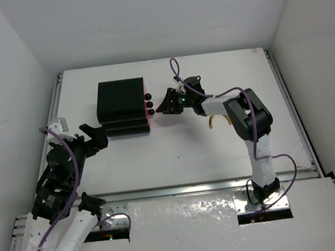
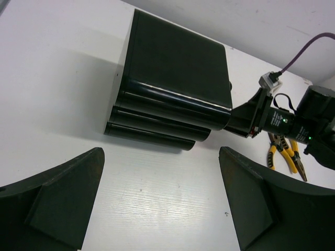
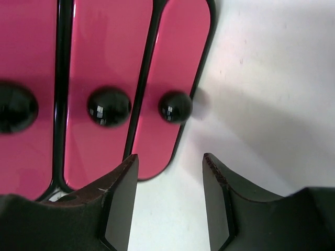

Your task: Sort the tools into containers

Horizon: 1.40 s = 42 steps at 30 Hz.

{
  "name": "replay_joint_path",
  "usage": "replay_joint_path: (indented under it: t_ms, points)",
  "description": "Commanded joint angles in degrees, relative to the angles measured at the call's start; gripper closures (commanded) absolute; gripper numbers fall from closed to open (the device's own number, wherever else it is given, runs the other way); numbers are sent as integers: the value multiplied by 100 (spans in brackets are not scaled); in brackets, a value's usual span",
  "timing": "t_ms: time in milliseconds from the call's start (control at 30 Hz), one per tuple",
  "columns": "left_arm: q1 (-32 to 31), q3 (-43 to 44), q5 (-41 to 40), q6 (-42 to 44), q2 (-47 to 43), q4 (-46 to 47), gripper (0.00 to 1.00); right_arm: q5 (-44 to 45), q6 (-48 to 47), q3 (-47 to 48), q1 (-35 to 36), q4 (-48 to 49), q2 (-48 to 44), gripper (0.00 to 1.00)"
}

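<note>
The black chest (image 1: pixel 120 102) stands at the back left with its three pink-fronted drawers (image 3: pixel 104 57) shut. My right gripper (image 1: pixel 161 107) is open and empty just in front of the round knobs (image 1: pixel 149 104). In the right wrist view its open fingertips (image 3: pixel 170 159) sit just below the rightmost knob (image 3: pixel 175 106), not touching it. My left gripper (image 1: pixel 100 136) is open and empty near the chest's front left corner, with bare table between its fingers (image 2: pixel 160 157). Yellow-handled pliers (image 2: pixel 285 151) lie on the table on the near side of the right arm (image 1: pixel 213 120). Wrenches and screwdrivers are out of view.
The chest (image 2: pixel 172 78) fills the top of the left wrist view, with the right wrist (image 2: pixel 282 120) beside it. White walls enclose the table on three sides. A metal rail (image 1: pixel 163 192) runs along the near edge.
</note>
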Motion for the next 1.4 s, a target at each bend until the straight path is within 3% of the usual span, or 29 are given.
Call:
replay_joint_path:
  t_ms: [0, 267, 800, 867, 1000, 1100, 1367]
  points:
    - [-68, -2, 22, 30, 7, 253, 11, -244, -30, 540, -18, 198, 313, 50]
    - [-68, 7, 31, 30, 25, 262, 11, -525, 242, 1165, -27, 266, 1200, 48]
    - [-68, 7, 57, 47, 51, 270, 11, -877, 823, 1464, -36, 830, 1886, 48]
    - [-68, 7, 66, 47, 51, 271, 11, -965, 945, 1577, -27, 935, 1957, 52]
    - [-68, 7, 66, 47, 69, 270, 11, -1053, 1025, 1684, -36, 1041, 2028, 71]
    - [-68, 7, 66, 47, 77, 271, 11, -1114, 964, 1570, -27, 1182, 1931, 78]
    - [-68, 7, 66, 47, 104, 270, 11, -1149, 788, 638, -290, 1577, 1264, 80]
